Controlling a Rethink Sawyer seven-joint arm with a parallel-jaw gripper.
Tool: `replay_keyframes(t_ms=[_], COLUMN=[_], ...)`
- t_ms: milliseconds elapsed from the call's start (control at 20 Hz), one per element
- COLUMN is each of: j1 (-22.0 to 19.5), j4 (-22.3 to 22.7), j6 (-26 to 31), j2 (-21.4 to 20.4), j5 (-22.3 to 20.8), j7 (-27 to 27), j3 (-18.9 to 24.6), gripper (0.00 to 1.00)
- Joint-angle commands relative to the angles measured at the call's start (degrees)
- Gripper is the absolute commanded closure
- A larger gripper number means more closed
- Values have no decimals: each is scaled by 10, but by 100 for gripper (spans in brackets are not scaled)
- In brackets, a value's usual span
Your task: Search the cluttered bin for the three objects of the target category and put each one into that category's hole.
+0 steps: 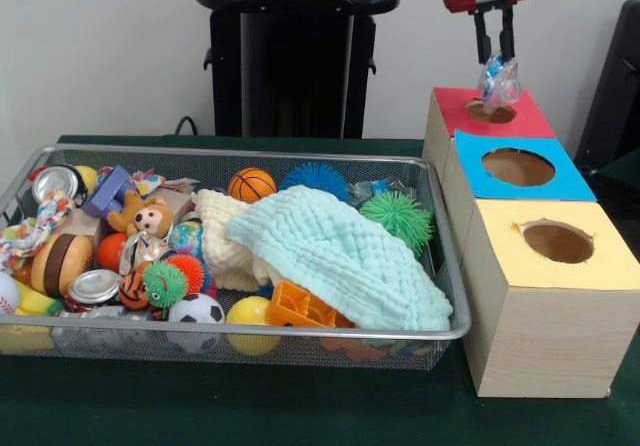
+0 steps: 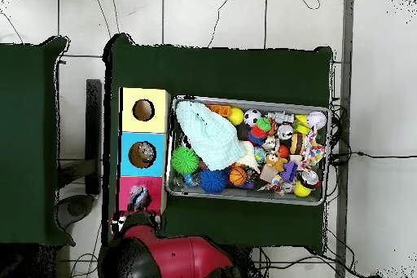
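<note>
- My pincer [image 1: 497,54] hangs straight above the red-topped hole [image 1: 490,112], its two black fingers pinching a crumpled clear plastic item with blue print [image 1: 499,82], which looks like a squashed bottle or wrapper.
- I hold that item just over the opening, close to the rim but not yet inside, so that letting go should drop it cleanly through rather than onto the red top.
- The three boxes stand in a row: red directly under my pincer, the blue-topped box [image 1: 560,180] next along, the yellow-topped box [image 1: 600,256] farthest from me. In the overhead view something pale already lies within the blue hole [image 2: 144,153].
- The wire bin [image 1: 440,266] sits off to the side of my pincer, well apart from it, on the green table [image 1: 250,416].
- A mint muslin cloth [image 1: 340,251] lies draped over much of the bin, which I judge is hiding things I may have to find.
- Crushed cans [image 1: 93,286] lie at the bin's end farthest from my pincer, among the balls and a small plush bear [image 1: 147,216].
</note>
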Motion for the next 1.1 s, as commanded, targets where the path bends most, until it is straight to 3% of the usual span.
replay_keyframes(t_ms=[50,600,1100], j1=[13,13,73], j4=[-51,-37,-62], j6=[-24,-27,-14], j2=[46,1,-21], j5=[10,11,6], j7=[96,109,85], j3=[-58,-60,-123], gripper=[100,100,100])
